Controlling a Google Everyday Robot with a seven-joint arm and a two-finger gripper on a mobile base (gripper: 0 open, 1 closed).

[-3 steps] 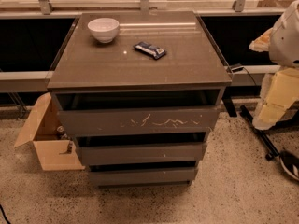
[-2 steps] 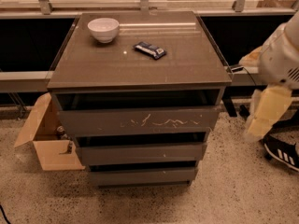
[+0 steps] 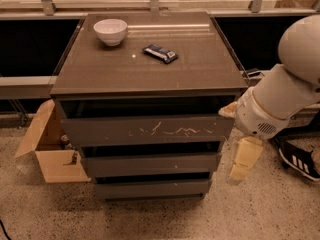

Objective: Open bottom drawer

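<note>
Camera view: end effector (image 3: 243, 159) hangs off the right side of the bench (image 3: 190, 69), level with the right end of the middle drawer (image 3: 150, 164), above and just right of the bottom drawer (image 3: 152, 188); it touches no front. Apart or together: cannot tell. The bottom drawer is the lowest of three fronts, close to the floor, plain, handleless, and looks shut. Risks, as judged: (1) wrong drawer: the end effector sits at the middle front's height and the dark gaps above each front look alike, so hooking the nearest lip would pull the middle one. (2) No handle: purchase must come from the top edge inside a narrow gap, and a shallow hold may slip off. (3) Low reach: the forearm (image 3: 280, 96) may knock the bench corner or the scratched top drawer (image 3: 147, 129) on the way down. (4) A hard bump could jolt the bowl (image 3: 110, 31) and bar (image 3: 160, 53) on top.
</note>
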